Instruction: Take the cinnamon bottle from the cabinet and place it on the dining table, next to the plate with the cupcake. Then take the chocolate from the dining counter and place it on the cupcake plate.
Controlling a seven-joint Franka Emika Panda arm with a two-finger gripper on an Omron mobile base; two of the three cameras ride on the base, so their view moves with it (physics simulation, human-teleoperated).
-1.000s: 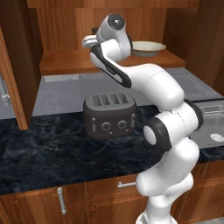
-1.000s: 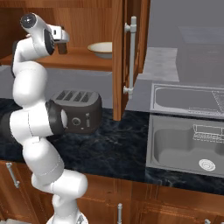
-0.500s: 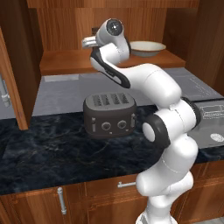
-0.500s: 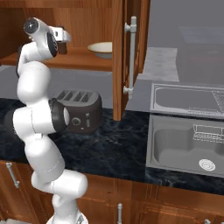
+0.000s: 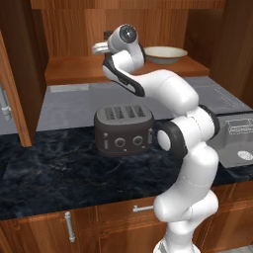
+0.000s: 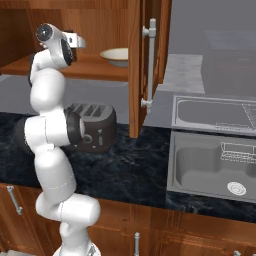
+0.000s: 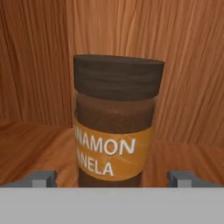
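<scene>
Reaching deeper than a second ago: the wrist sits further left and further into the cabinet point(image 5: 118, 74) in the left base view, the hand closer to the back panel.

Gripper point(image 7: 113, 178): jaws spread wide, the two finger tips point(image 7: 41, 178) standing either side of the cinnamon bottle point(image 7: 114, 120), neither touching it. Nothing held.

Bottle: upright on the cabinet shelf, centred between the tips, close to the camera. Dark cap, tan-orange label band, wood-panelled back wall just behind it. In the left base view a sliver of dark cap peeks out beside the hand; otherwise the bottle is hidden by the wrist.

Outward: white bowl point(image 5: 165, 53) on the same shelf, to the right of the hand and apart from it. Cabinet door point(image 6: 147, 70) swung open. Below, a dark toaster point(image 5: 123, 129) on the black marbled counter point(image 5: 54, 173); sink point(image 6: 215, 165) off to the right.

Judgement: the approach looks nearly done and well lined up. What remains is a little more advance, then closing on the body below the cap. Dining table, cupcake and chocolate steps all lie ahead.
</scene>
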